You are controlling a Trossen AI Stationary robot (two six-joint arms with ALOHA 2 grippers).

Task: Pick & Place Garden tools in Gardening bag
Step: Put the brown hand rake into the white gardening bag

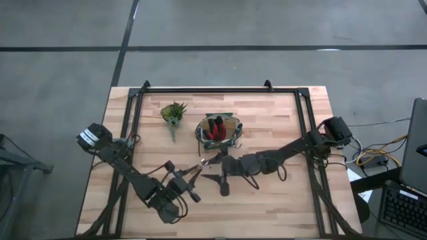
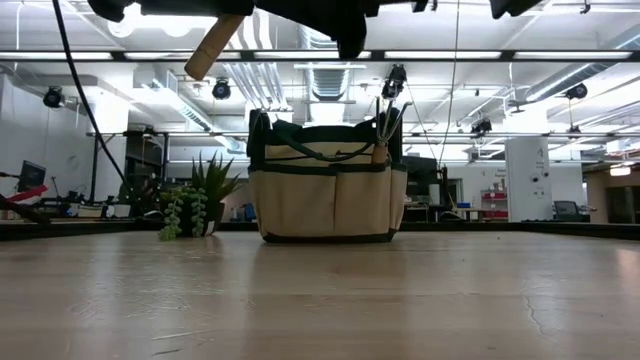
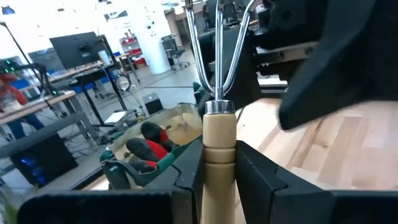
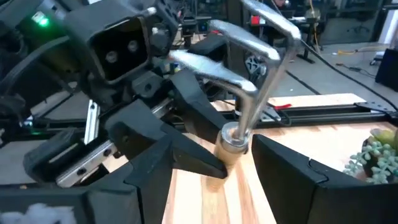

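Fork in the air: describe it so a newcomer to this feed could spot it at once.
Find the tan gardening bag mid-table. Just on the arms' side of it, the left tool clamps a fork by its pale wooden handle, the right tool open around its metal neck. Unlike the other fork standing in the bag, it hangs in the air.

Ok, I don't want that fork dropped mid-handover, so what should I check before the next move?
1. Left gripper clamped on the fork handle: ok.
2. Fork lifted off the table: ok.
3. Right gripper at the fork's metal neck: ok; firm hold: no.
4. Gardening bag upright, mouth open: ok.
5. Plant apart from the bag: ok.
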